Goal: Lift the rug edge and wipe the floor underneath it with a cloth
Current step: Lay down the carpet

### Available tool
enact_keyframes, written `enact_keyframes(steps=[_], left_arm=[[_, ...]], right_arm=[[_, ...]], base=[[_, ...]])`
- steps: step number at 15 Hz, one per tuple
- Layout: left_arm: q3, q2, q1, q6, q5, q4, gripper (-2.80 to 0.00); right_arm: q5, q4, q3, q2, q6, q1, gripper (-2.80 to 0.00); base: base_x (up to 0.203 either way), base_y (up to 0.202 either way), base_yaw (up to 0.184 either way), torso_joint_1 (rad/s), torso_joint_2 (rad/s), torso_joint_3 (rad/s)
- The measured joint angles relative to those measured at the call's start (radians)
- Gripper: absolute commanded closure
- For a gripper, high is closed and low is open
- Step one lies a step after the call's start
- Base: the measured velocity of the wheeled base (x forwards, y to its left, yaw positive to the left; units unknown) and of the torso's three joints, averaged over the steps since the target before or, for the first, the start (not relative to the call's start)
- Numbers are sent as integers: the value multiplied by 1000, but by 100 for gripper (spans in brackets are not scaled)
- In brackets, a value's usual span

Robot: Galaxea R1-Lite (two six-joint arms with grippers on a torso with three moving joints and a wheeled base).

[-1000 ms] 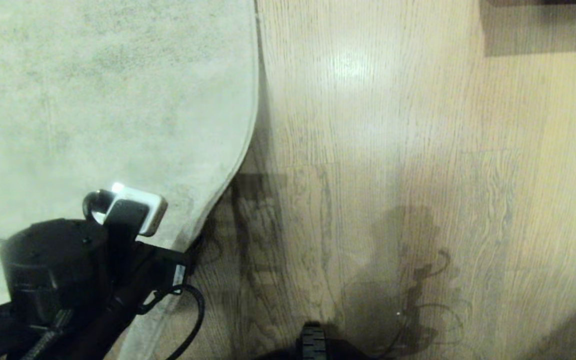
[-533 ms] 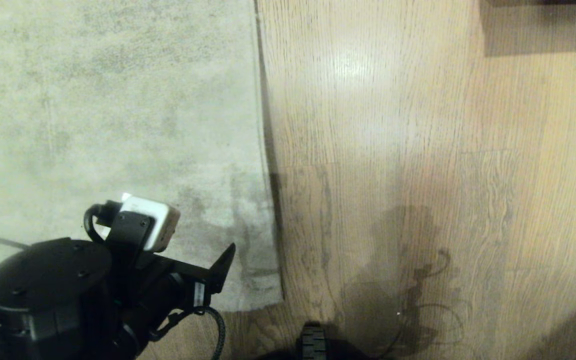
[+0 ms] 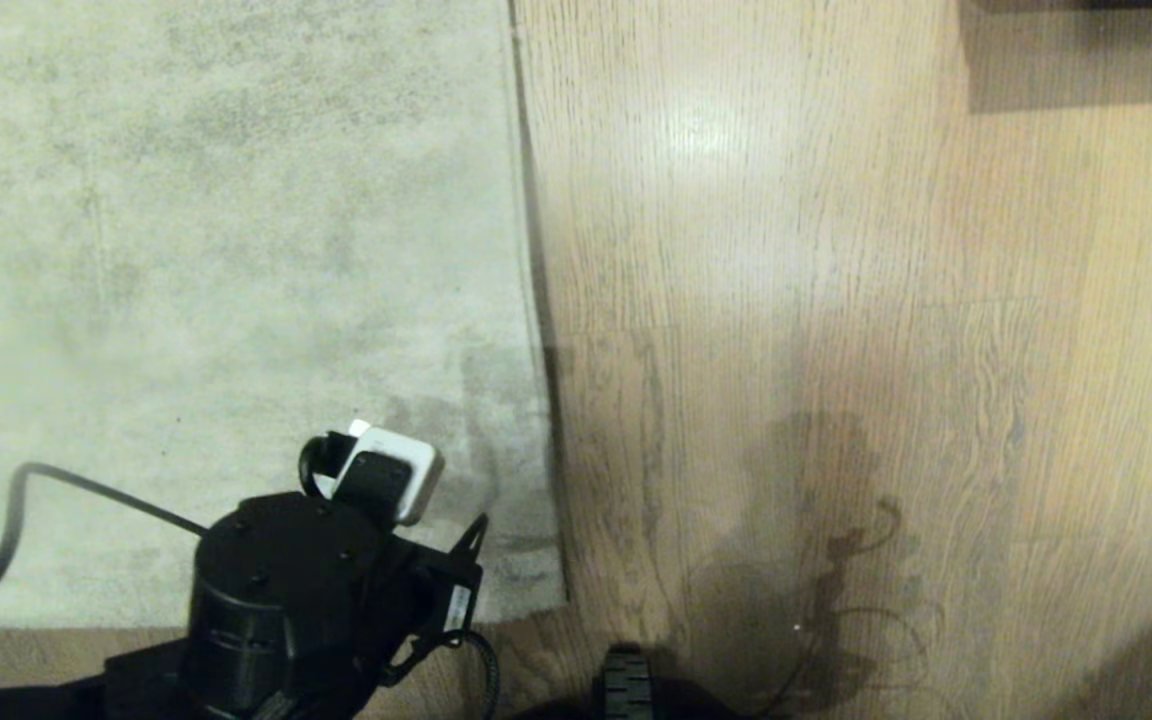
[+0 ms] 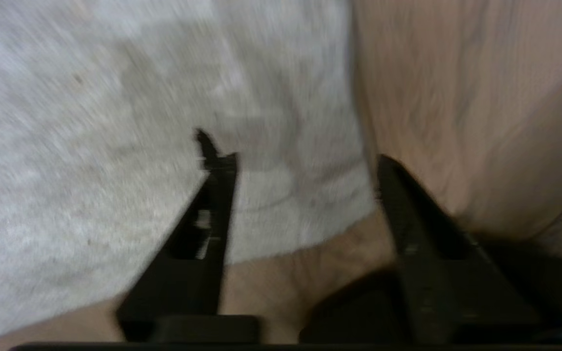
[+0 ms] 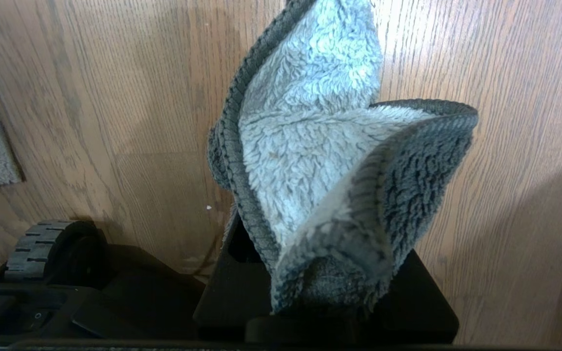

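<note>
Wood-grain floor (image 3: 836,250) is filling the right half of the head view, with the pale rug lying flat over the left half. The rug edge (image 3: 536,400) is running as a straight line from far to near, ending in a corner at the near end. The left gripper (image 4: 300,170) is hanging over that corner. In the left wrist view its two black fingers (image 4: 212,214) are standing apart with nothing between them, one over the pile and the other over bare boards, so they are straddling the border just above the corner. The coming lift is probably turning on this: the border's long axis is passing between the fingers, and the corner is lying just near of the tips, so the left arm is clearly the closer one.

The right gripper is not appearing in the head view at all. Only the right wrist view is showing the cloth (image 5: 320,161), a fluffy grey rag bunched and standing up from the right gripper, which is clamped on its lower end, hovering over bare floor to the right of the rug. The head view alone is showing the full run of the border.
</note>
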State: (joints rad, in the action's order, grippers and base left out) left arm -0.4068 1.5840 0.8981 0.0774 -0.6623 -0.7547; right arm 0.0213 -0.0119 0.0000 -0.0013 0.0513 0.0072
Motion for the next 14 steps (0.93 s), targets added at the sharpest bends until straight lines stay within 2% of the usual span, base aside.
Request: enact_keyframes(steps=[3, 7, 14], left_arm=[[24, 67, -20, 0, -11, 1, 0], [34, 158, -88, -3, -9, 1, 0], [-19, 357, -147, 0, -8, -2, 0]], right_arm=[[0, 0, 0, 0, 0, 0, 0], [0, 0, 0, 0, 0, 0, 0], [0, 0, 0, 0, 0, 0, 0]], base=[[0, 0, 0, 0, 0, 0], [0, 0, 0, 0, 0, 0], [0, 0, 0, 0, 0, 0]])
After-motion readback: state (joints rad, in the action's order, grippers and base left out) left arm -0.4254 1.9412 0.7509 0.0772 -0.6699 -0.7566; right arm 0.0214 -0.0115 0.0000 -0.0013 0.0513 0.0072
